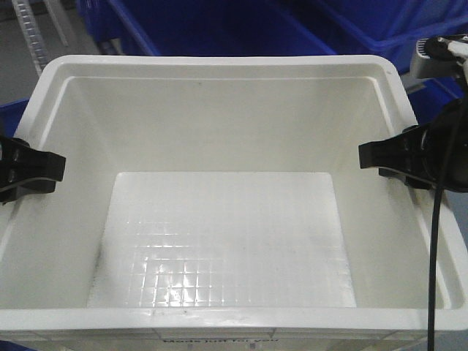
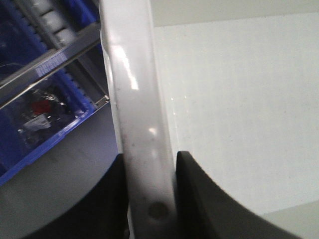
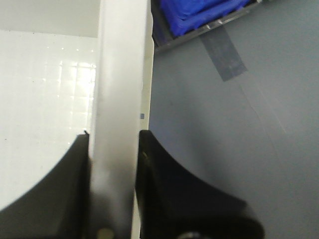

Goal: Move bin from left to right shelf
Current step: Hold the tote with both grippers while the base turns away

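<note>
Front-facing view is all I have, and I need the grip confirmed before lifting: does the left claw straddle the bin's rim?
Observer: Yes, the left wrist view shows the left claw with one finger on each side of the bin rim.
Operator: And the right?
Observer: Same; the right claw has the rim between its fingers.
Operator: What's beyond that wall?
Observer: Grey floor with a tape strip.

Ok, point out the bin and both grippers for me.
bin (image 1: 219, 80), front view, far wall.
left gripper (image 2: 149, 167), left wrist view, midway between its jaws.
right gripper (image 3: 113, 144), right wrist view, midway between jaws.
</note>
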